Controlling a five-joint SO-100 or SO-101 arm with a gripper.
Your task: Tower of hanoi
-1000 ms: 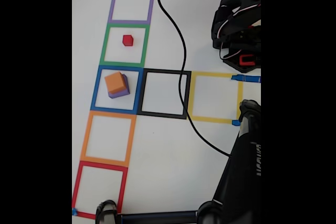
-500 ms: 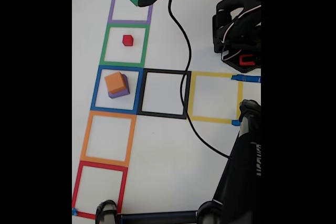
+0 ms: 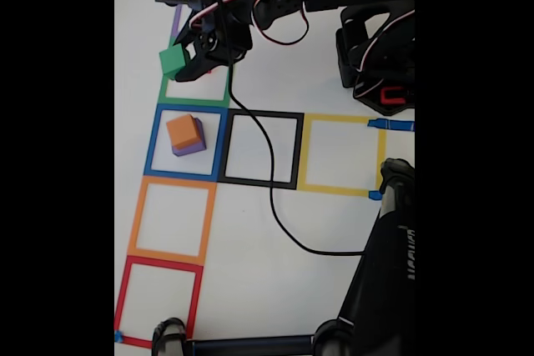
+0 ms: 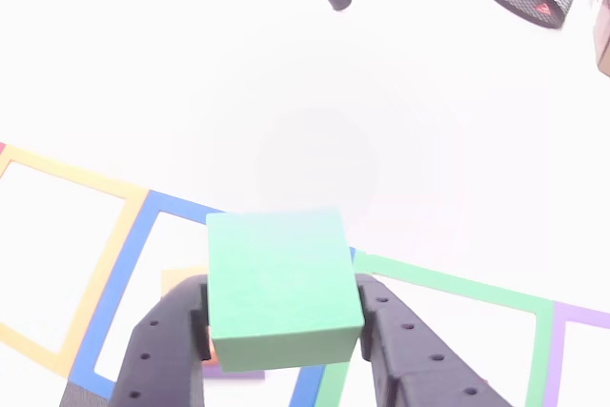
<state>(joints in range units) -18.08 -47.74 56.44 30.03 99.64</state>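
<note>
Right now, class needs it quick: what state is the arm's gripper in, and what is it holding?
Gripper: closed on the green cube, lifted off the table.

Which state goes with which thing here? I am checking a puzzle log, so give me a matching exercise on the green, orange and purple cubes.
Things:
1. green cube
2. orange cube
3. purple cube

States:
A. at the bottom of the stack in the blue tape square
B. clamped in the end effector, above the table
C. resting on top of another cube

Pairs: 1-B, 2-C, 3-A
</note>
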